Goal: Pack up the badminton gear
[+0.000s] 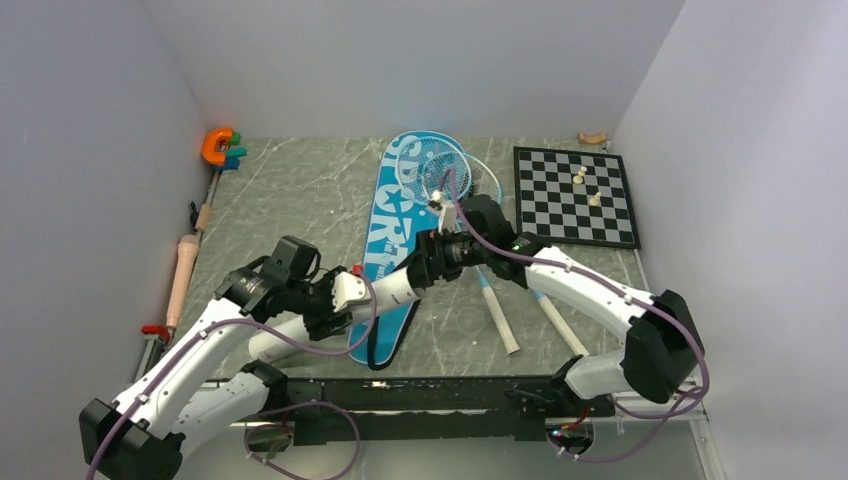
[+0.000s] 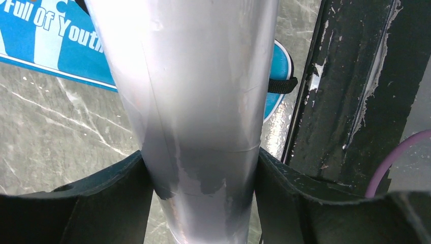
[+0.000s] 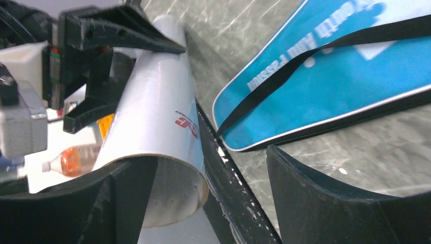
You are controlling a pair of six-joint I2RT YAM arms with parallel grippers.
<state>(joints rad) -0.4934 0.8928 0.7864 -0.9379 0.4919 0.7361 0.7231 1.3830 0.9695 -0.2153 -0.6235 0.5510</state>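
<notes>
My left gripper (image 1: 345, 292) (image 2: 203, 198) is shut on the long white tube (image 1: 385, 288) (image 2: 198, 101), holding it tilted, open end up, above the table's near side. Its open end (image 3: 173, 188) points at my right gripper (image 1: 428, 258) (image 3: 208, 168), which stands open. The tube's mouth lies against that gripper's left finger (image 3: 117, 203), with a wide gap to the other finger. The blue "SPORT" bag (image 1: 392, 215) (image 3: 325, 76) lies flat under both, its black strap (image 3: 284, 71) across it. Two light-blue rackets (image 1: 455, 170) rest with their heads on the bag's top, and their pale handles (image 1: 498, 318) (image 1: 560, 325) point toward me.
A black-and-white chessboard (image 1: 575, 195) with several pieces lies at the back right. An orange C-shaped toy (image 1: 218, 145) sits in the back left corner. A pink handle (image 1: 183, 275) lies along the left wall. The black base rail (image 1: 440, 395) (image 2: 350, 76) runs along the near edge.
</notes>
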